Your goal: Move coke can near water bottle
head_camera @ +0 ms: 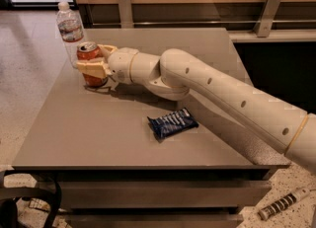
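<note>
The coke can [89, 53], red-orange with a silver top, stands upright near the table's left edge. My gripper [94, 62] reaches in from the right and is opening around the can, one cream finger [92, 68] across its front and the other [106, 50] behind it. The can's base is at or just above the table. The water bottle [69, 28], clear with a white cap and red-and-white label, stands upright just behind and left of the can, at the table's left edge, very close to it.
A dark blue snack packet [172, 123] lies flat in the middle of the grey table [98, 138]. My arm [222, 94] spans the table's right half. A wooden wall with metal brackets runs behind. Floor lies to the left.
</note>
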### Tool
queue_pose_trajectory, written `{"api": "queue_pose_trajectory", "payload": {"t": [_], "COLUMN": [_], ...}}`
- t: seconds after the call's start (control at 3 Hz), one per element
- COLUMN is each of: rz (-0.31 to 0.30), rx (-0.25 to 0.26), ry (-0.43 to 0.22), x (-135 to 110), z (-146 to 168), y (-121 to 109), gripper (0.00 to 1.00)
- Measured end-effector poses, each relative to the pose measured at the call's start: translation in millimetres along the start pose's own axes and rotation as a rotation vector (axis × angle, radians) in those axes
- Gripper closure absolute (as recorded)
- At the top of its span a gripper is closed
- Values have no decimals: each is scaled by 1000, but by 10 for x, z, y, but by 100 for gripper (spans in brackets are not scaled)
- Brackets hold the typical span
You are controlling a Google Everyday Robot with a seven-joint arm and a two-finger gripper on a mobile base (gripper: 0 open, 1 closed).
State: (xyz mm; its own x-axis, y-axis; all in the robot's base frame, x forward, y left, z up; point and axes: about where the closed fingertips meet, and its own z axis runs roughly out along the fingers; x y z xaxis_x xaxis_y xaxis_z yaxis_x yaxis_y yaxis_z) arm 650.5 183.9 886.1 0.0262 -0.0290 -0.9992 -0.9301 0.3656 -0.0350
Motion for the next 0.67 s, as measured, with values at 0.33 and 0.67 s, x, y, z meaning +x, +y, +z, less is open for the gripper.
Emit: {"api": "queue_pose_trajectory", "payload": {"t": [0.33,0.67], "rz": [0,-1], "rx": [-4,-8], "ry": [-1,-1], "x": [-8,-14], "z": [16,33], "y": [19,37], "gripper": [59,36]}}
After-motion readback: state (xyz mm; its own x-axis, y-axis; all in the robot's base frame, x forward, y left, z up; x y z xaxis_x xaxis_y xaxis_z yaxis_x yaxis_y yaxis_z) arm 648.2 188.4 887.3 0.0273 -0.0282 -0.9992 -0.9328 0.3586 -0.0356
